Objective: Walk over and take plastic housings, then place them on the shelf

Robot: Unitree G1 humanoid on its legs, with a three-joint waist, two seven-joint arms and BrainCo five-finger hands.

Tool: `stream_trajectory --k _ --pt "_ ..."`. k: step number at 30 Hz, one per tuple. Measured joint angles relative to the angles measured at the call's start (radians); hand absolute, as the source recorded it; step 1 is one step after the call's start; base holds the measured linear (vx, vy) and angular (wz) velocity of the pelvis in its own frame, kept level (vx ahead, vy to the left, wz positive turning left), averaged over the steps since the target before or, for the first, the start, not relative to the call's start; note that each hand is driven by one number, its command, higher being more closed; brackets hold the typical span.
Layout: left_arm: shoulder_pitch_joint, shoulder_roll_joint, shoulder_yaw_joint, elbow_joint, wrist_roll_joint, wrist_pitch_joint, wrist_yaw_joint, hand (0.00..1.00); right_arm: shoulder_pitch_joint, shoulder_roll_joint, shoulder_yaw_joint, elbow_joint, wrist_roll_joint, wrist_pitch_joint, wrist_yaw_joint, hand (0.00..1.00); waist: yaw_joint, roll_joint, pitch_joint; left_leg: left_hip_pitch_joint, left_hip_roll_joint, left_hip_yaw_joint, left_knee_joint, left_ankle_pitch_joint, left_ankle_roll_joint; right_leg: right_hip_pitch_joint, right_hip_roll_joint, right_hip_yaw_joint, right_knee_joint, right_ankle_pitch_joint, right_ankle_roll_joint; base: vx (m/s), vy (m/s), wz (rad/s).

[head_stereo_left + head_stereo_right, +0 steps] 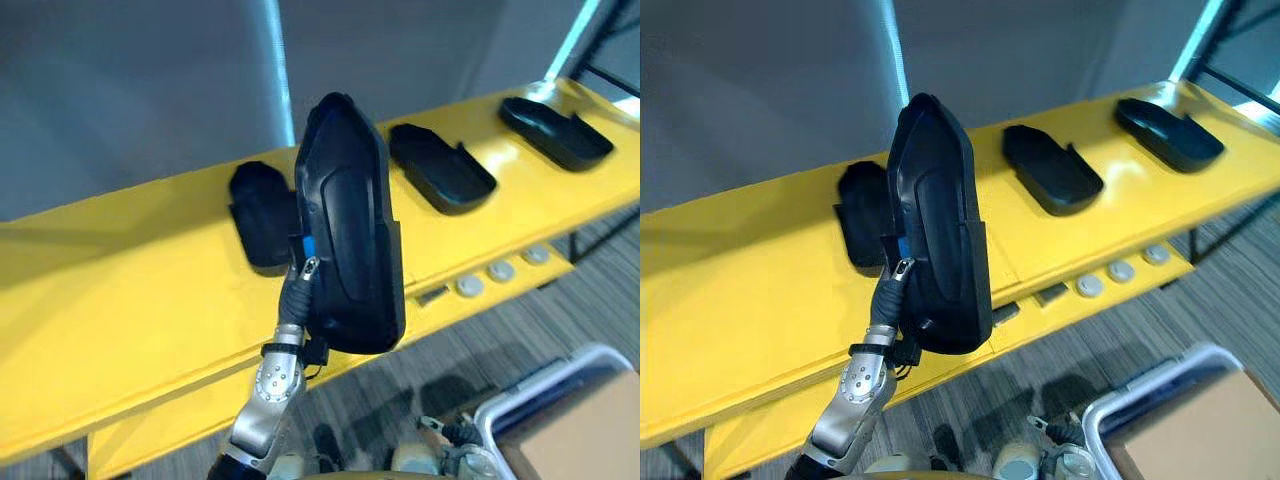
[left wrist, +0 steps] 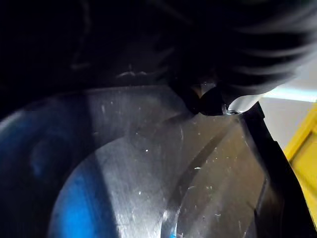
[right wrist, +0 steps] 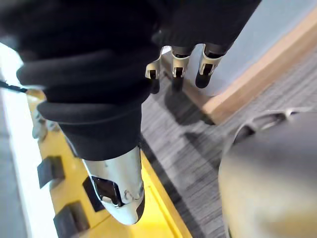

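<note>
While the black housing (image 1: 345,220) is held upright above the yellow shelf (image 1: 120,290), pinched at its edge by the left hand (image 1: 300,280), and the right hand (image 3: 179,63) is hung slack and empty, the shelved housing (image 1: 258,215) just behind could be struck if the held one is lowered straight down.

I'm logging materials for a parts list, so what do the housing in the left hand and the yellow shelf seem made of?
Held housing: looks like black moulded plastic, smooth and semi-gloss, with soft highlights outside and fine scuffs inside in the left wrist view.
Shelf: glossy yellow paint or coating that mirrors the light; probably metal underneath, but the coat hides it.
</note>
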Motion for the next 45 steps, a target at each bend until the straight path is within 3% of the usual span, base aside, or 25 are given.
stream_trajectory --k 2,4,12,16,17,18,19,21,22,24,25,26,27,28,29,31,32,33,34,36,37,39,40,42,45 --pt "0.030 -0.003 0.045 0.000 0.000 -0.007 0.009 1.00 0.020 0.002 0.000 0.003 0.011 0.003 0.001 0.00 0.002 -0.007 -0.006 0.008 -0.006 -0.005 0.005 -0.024 -0.030 0.030 -0.015 -0.008 -0.047 0.099 0.004 0.21 -0.120 0.67" --pt "0.064 -0.004 0.078 -0.003 -0.001 -0.009 0.009 1.00 0.023 0.001 -0.006 0.004 0.019 0.006 0.002 0.00 0.005 0.010 -0.011 0.001 0.027 0.023 0.015 -0.029 -0.053 0.065 0.003 -0.053 -0.103 0.131 0.006 0.24 -0.137 0.42" --pt "0.133 -0.011 0.066 -0.016 -0.005 -0.009 -0.029 1.00 0.031 0.025 -0.005 0.001 0.019 0.004 0.003 0.00 0.051 -0.015 -0.034 0.046 0.055 0.046 0.026 -0.012 -0.075 0.193 0.037 -0.115 -0.195 0.138 -0.005 0.18 -0.091 0.28" --pt "0.130 -0.012 0.069 -0.071 -0.010 -0.009 -0.039 1.00 0.031 0.030 -0.001 0.003 0.019 0.006 0.002 0.00 0.057 -0.027 -0.034 -0.037 0.065 0.065 0.177 -0.020 -0.087 0.199 0.014 -0.170 -0.184 0.139 -0.005 0.09 -0.021 0.52" --pt "0.128 -0.012 0.079 -0.078 -0.016 -0.009 -0.039 1.00 0.028 0.029 -0.002 0.004 0.019 0.005 0.002 0.00 0.057 -0.039 -0.028 -0.077 0.082 0.088 0.262 -0.038 -0.118 0.197 -0.001 -0.176 -0.171 0.143 -0.014 0.05 0.012 0.31" --pt "0.124 -0.008 0.093 -0.079 -0.017 -0.009 -0.039 1.00 0.024 0.027 -0.002 0.006 0.019 0.005 0.000 0.00 0.056 -0.042 -0.026 -0.131 0.119 0.125 0.358 -0.080 -0.119 0.197 -0.007 -0.177 -0.167 0.143 -0.014 0.06 0.040 0.23" --pt "0.123 -0.014 0.107 -0.079 -0.024 -0.011 -0.037 1.00 0.015 0.024 0.000 0.017 0.019 0.006 -0.001 0.00 0.054 -0.043 -0.026 -0.179 0.221 0.196 0.481 -0.150 -0.061 0.197 -0.018 -0.187 -0.160 0.142 -0.016 0.04 0.061 0.09" --pt "0.124 -0.026 0.108 -0.078 -0.038 -0.011 -0.037 1.00 0.013 0.003 0.001 0.034 0.017 0.005 -0.002 0.00 0.051 -0.047 -0.025 -0.211 0.326 0.199 0.539 -0.166 -0.073 0.199 -0.054 -0.191 -0.143 0.142 -0.016 0.09 0.201 0.00" --pt "0.124 -0.035 0.104 -0.078 -0.045 -0.012 -0.039 1.00 0.024 -0.011 0.000 0.041 0.017 0.010 -0.010 0.00 0.040 -0.047 -0.025 -0.220 0.394 0.172 0.512 -0.148 -0.103 0.200 -0.093 -0.190 -0.121 0.141 -0.013 0.11 0.307 0.04" --pt "0.119 -0.035 0.099 -0.078 -0.046 -0.012 -0.039 1.00 0.033 -0.018 -0.002 0.044 0.017 0.012 -0.020 0.00 0.028 -0.047 -0.025 -0.223 0.417 0.086 0.432 -0.110 -0.157 0.199 -0.132 -0.188 -0.100 0.138 0.003 0.13 0.433 0.06" --pt "0.110 -0.036 0.086 -0.078 -0.053 -0.012 -0.038 1.00 0.035 -0.024 -0.002 0.056 0.016 0.012 -0.022 0.00 0.027 -0.030 -0.035 -0.221 0.422 -0.013 0.320 -0.032 -0.210 0.196 -0.145 -0.189 -0.093 0.143 0.040 0.14 0.493 0.05" --pt "0.107 -0.039 0.079 -0.078 -0.054 -0.013 -0.038 1.00 0.036 -0.027 -0.003 0.065 0.016 0.012 -0.022 0.00 0.026 -0.019 -0.042 -0.216 0.421 -0.044 0.285 0.021 -0.219 0.196 -0.149 -0.191 -0.095 0.146 0.058 0.16 0.573 0.06" --pt "0.095 -0.041 0.065 -0.077 -0.055 -0.014 -0.039 1.00 0.034 -0.033 -0.007 0.097 0.013 0.015 -0.022 0.00 0.024 -0.007 -0.056 -0.217 0.403 -0.077 0.274 -0.021 -0.321 0.200 -0.178 -0.189 -0.102 0.157 0.107 0.14 0.587 0.15" --pt "0.065 -0.001 0.058 -0.067 -0.056 -0.013 -0.039 1.00 0.011 0.016 -0.015 0.124 0.002 0.020 -0.019 0.00 0.025 -0.074 -0.049 -0.255 0.348 -0.059 0.353 -0.041 -0.278 0.189 -0.246 -0.172 -0.107 0.214 0.137 0.11 0.565 0.09" --pt "0.061 0.010 0.059 -0.067 -0.055 -0.013 -0.038 1.00 0.006 0.028 -0.023 0.123 -0.007 0.020 -0.017 0.00 0.030 -0.081 -0.048 -0.269 0.342 -0.050 0.380 -0.057 -0.261 0.180 -0.256 -0.165 -0.112 0.248 0.126 0.04 0.619 -0.09" --pt "0.062 0.036 0.086 -0.063 -0.053 -0.014 -0.014 1.00 -0.031 0.024 -0.015 0.120 -0.027 0.025 -0.025 0.00 0.055 -0.065 -0.042 -0.258 0.333 0.028 0.392 -0.106 -0.192 0.119 -0.272 -0.187 -0.123 0.424 -0.114 0.01 0.514 -0.59" --pt "0.061 0.037 0.095 -0.062 -0.052 -0.015 -0.010 1.00 -0.042 0.025 -0.003 0.120 -0.029 0.025 -0.026 0.00 0.057 -0.063 -0.041 -0.243 0.329 0.047 0.373 -0.108 -0.178 0.105 -0.269 -0.191 -0.093 0.398 -0.120 0.01 0.391 -0.51" --pt "0.054 0.037 0.101 -0.047 -0.051 -0.015 -0.003 1.00 -0.050 0.034 0.011 0.115 -0.034 0.024 -0.024 0.00 0.050 -0.064 -0.040 -0.218 0.310 0.052 0.338 -0.095 -0.155 0.085 -0.244 -0.174 -0.014 0.295 -0.068 0.01 0.479 -0.13" --pt "0.050 0.037 0.091 -0.027 -0.050 -0.013 0.003 1.00 -0.053 0.046 0.017 0.109 -0.036 0.018 -0.022 0.00 0.045 -0.058 -0.036 -0.150 0.278 0.066 0.261 -0.075 -0.126 0.075 -0.139 -0.107 0.097 0.165 -0.023 0.00 0.434 0.01" --pt "0.048 0.034 0.071 -0.029 -0.046 -0.014 0.003 1.00 -0.053 0.048 0.033 0.109 -0.034 0.014 -0.018 0.00 0.043 -0.054 -0.035 -0.091 0.239 0.075 0.189 -0.053 -0.103 0.075 -0.029 -0.073 0.156 0.078 -0.016 -0.03 0.252 0.15" --pt "0.044 0.019 0.055 -0.035 -0.035 -0.018 0.000 1.00 -0.055 0.047 0.041 0.108 -0.030 0.011 -0.018 0.00 0.035 -0.056 -0.036 -0.066 0.188 0.072 0.143 -0.037 -0.086 0.076 0.062 -0.064 0.137 0.034 -0.017 -0.06 0.182 0.25" --pt "0.045 -0.010 0.048 -0.041 -0.028 -0.020 0.000 1.00 -0.056 0.041 0.046 0.108 -0.023 0.012 -0.018 0.00 0.033 -0.065 -0.041 -0.068 0.130 0.072 0.122 -0.027 -0.071 0.082 0.086 -0.081 0.050 0.017 -0.065 -0.06 0.165 0.23" --pt "0.050 -0.033 0.048 -0.042 -0.019 -0.020 0.000 1.00 -0.058 0.032 0.044 0.105 -0.019 0.014 -0.017 0.00 0.030 -0.047 -0.037 -0.078 0.100 0.071 0.112 -0.024 -0.066 0.114 0.079 -0.078 -0.038 -0.001 -0.077 -0.09 0.174 0.11" --pt "0.055 -0.035 0.052 -0.041 -0.012 -0.017 0.000 1.00 -0.063 0.032 0.042 0.094 -0.013 0.016 -0.017 0.00 0.030 -0.020 -0.027 -0.071 0.096 0.062 0.079 -0.001 -0.067 0.138 0.097 -0.077 -0.120 0.030 -0.068 -0.07 0.106 0.05" --pt "0.082 -0.035 0.067 -0.056 -0.003 -0.014 -0.009 1.00 -0.043 0.048 0.042 0.074 -0.013 0.020 -0.018 0.00 0.048 -0.035 -0.031 -0.014 0.097 0.079 -0.012 0.051 -0.065 0.185 0.123 -0.068 -0.208 0.087 -0.072 -0.06 0.011 -0.18"
